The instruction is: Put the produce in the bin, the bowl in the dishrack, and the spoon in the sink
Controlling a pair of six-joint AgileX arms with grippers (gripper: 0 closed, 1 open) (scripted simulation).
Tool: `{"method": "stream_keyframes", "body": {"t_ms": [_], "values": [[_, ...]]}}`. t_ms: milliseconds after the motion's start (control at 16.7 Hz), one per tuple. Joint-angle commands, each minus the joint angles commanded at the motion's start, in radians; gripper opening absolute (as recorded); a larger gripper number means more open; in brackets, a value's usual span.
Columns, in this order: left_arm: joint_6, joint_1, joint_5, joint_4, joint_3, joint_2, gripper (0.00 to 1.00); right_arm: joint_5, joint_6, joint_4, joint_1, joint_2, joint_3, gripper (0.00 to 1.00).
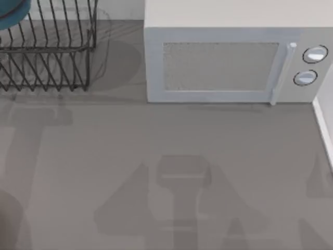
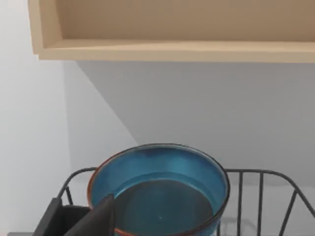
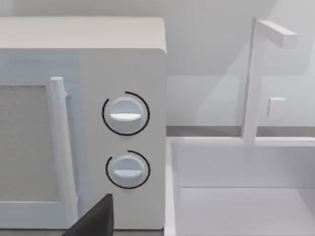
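Bowl (image 2: pixel 158 189) sits in the dishrack (image 1: pixel 49 57) at far left of table, teal w/ reddish rim, upright. Left gripper's finger (image 2: pixel 96 219) is just beside bowl's rim; can't tell if open or closed. White microwave (image 1: pixel 234 62) stands right of rack, sink (image 3: pixel 241 191) beyond it.

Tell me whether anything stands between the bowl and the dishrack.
Nothing visible does. In the left wrist view the bowl sits right at the dishrack, its wires showing on both sides, with the left tool beside its rim. The top view shows the bowl over the rack's bars.
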Motion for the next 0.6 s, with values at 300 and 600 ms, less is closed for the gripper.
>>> {"method": "stream_keyframes", "body": {"t_ms": [300,600], "values": [[-0.012,-0.021,-0.028,-0.225,-0.251,-0.53,1.0,0.0,0.0,0.0,0.0,0.0,0.0,1.0],[-0.005,-0.037,-0.048,-0.406,-0.451,-0.83,1.0,0.0,0.0,0.0,0.0,0.0,0.0,1.0]]}}
